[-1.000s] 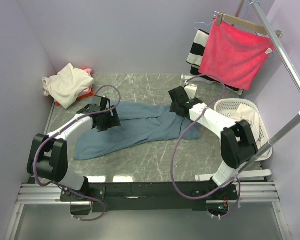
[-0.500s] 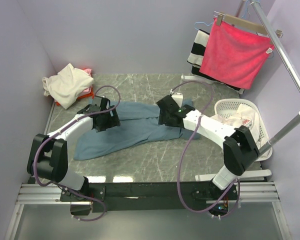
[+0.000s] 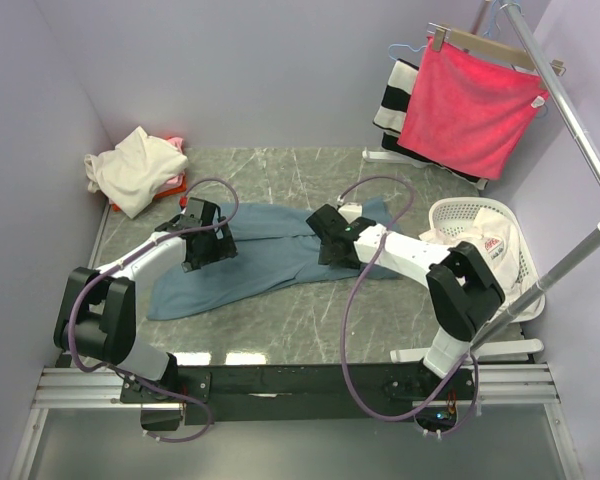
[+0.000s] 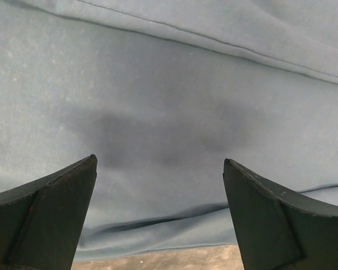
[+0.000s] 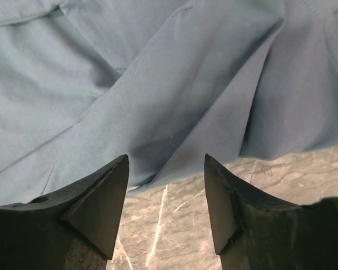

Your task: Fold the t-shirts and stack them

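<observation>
1. A dusty blue-grey t-shirt (image 3: pixel 270 262) is lying spread and rumpled across the middle of the marble table (image 3: pixel 310 325), stretching from the lower left toward the centre right of the overhead view.
2. The left gripper (image 3: pixel 206 247) is hanging over the shirt's left half. Its fingers (image 4: pixel 50 208) are standing wide apart and gripping nothing, with smooth blue cloth filling the gap between them.
3. Whether those tips are touching the fabric or sitting just above it is hard to judge from the wrist view.
4. The right gripper (image 3: pixel 330 236) is reaching in over the shirt's right half. Its fingers (image 5: pixel 96 197) are also parted and empty, framing creased cloth at the top of the wrist view and a strip of bare marble at the bottom.
5. A cream t-shirt (image 3: pixel 130 170) is sitting in a heap in the upper left corner of the table, well apart from both arms, with a pink-red t-shirt (image 3: pixel 172 181) peeking out beneath it.
6. A white t-shirt with red print (image 3: pixel 488 243) is resting inside the white basket (image 3: pixel 450 209) at the right edge.
7. A bright pink-red towel (image 3: pixel 470 105) is hanging in the upper right, partly covering a striped cloth (image 3: pixel 392 98).
</observation>
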Controlling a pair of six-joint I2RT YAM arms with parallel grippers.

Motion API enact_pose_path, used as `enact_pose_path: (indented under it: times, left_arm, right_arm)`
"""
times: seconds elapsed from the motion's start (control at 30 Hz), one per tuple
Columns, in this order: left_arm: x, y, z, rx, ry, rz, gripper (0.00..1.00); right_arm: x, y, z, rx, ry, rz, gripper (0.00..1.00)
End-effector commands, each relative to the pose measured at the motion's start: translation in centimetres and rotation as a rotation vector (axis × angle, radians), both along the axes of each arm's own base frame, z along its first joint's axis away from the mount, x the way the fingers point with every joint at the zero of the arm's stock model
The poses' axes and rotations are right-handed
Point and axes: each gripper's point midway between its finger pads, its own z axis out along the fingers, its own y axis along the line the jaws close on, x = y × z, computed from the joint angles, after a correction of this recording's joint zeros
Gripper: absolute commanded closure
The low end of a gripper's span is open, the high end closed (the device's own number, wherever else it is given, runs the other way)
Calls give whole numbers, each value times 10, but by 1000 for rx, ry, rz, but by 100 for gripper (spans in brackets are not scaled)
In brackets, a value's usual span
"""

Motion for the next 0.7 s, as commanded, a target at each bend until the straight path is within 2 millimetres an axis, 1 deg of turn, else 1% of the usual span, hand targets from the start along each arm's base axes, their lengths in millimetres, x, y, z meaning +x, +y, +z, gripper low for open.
enact_pose_path:
  times: [0.0,0.03,0.07,0.1,0.13,0.2,0.23,0.3,0.57,0.67]
  left_arm:
    - [2,3,7,8,-30,19,1]
    - [3,3,7,8,-31,17,1]
    - [2,4,7,9,-30,16,1]
    - [2,4,7,10,-28,16,0]
    - [2,4,7,13,-28,18,1]
    - [2,5,6,19,-24,19,1]
    - [2,5,7,20,-25,19,1]
    - [3,6,7,19,-26,19,1]
    - [2,5,8,20,-20,10,1]
    - [1,8,12,31,-26,15,1]
  right_arm:
    - [0,0,-8,-23,3,-20,42]
    - [0,1,-8,-23,3,-15,44]
    - [0,1,-7,-24,1,-16,51]
    - [0,0,-5,-21,-3,-21,55]
    - [0,0,-5,-22,-2,-19,62]
    - [-2,-3,2,-22,-13,-22,71]
    - [-4,-6,1,-24,-11,-23,83]
    - [-8,-6,6,-7,-18,-21,100]
    - [-31,-22,4,-5,1,-34,100]
    - [-44,-28,15,1,-11,-33,100]
